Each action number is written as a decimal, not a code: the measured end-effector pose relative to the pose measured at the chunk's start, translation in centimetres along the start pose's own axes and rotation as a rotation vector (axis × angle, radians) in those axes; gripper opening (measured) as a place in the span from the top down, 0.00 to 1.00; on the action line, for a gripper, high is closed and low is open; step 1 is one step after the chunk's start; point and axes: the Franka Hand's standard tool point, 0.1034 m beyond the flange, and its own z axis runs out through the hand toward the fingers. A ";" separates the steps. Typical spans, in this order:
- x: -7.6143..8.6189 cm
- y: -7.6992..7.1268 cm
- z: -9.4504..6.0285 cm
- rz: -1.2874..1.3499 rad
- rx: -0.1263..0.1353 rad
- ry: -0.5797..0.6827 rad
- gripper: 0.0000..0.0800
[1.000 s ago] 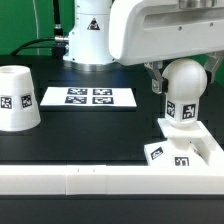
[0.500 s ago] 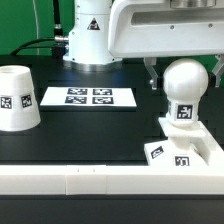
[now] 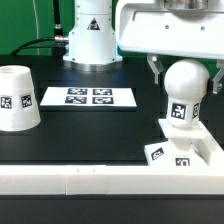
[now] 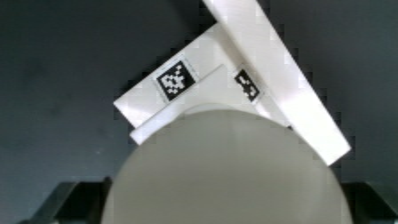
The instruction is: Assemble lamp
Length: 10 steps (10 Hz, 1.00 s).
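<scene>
The bulb [image 3: 184, 96] stands upright on the base [image 3: 188, 152] at lower right, the gripper [image 3: 185, 82] closed on either side of its round head, turning it to screw it in.

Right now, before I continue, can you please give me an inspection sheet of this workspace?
Surface: black table; the marker board lies flat on it.
Job's things: bulb stands upright on the base; shade stands apart at the exterior view's left, wide end down.
Clutter: long white rail along the front edge.
Grippers: gripper grips the bulb's head.
Cables: two dark cables behind the table.
Surroundings: green backdrop; the arm's white pedestal.
</scene>
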 end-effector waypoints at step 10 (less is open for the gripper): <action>0.0 -0.5 0.0 0.303 0.041 -0.026 0.14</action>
